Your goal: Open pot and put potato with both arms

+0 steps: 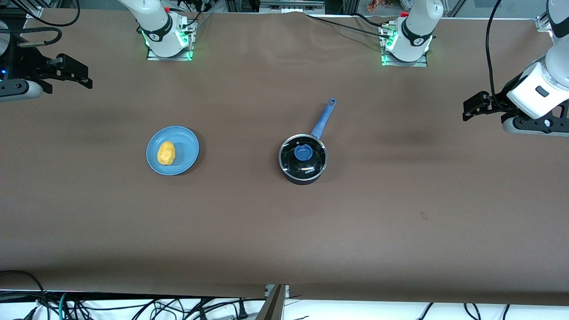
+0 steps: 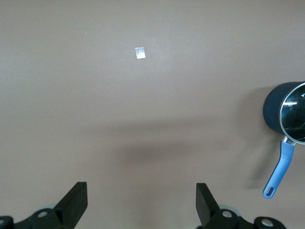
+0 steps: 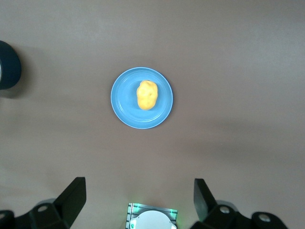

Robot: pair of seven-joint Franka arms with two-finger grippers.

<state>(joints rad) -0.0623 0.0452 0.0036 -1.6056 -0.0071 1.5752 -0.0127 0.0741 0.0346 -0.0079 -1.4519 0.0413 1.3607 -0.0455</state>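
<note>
Two arms, two grippers, one pot, one potato, one plate. The pot (image 1: 303, 159) sits mid-table with its glass lid (image 1: 303, 154) on, blue knob up, its one handle (image 1: 324, 118) angled toward the bases. The potato (image 1: 166, 153) lies on the plate (image 1: 186, 151), well apart from the pot, toward the right arm's end. The left gripper (image 1: 472, 107) hangs high over the bare table top at its own end, jaws apart and empty. The right gripper (image 1: 76, 73) hangs at its end, jaws likewise spread, holding nothing.
</note>
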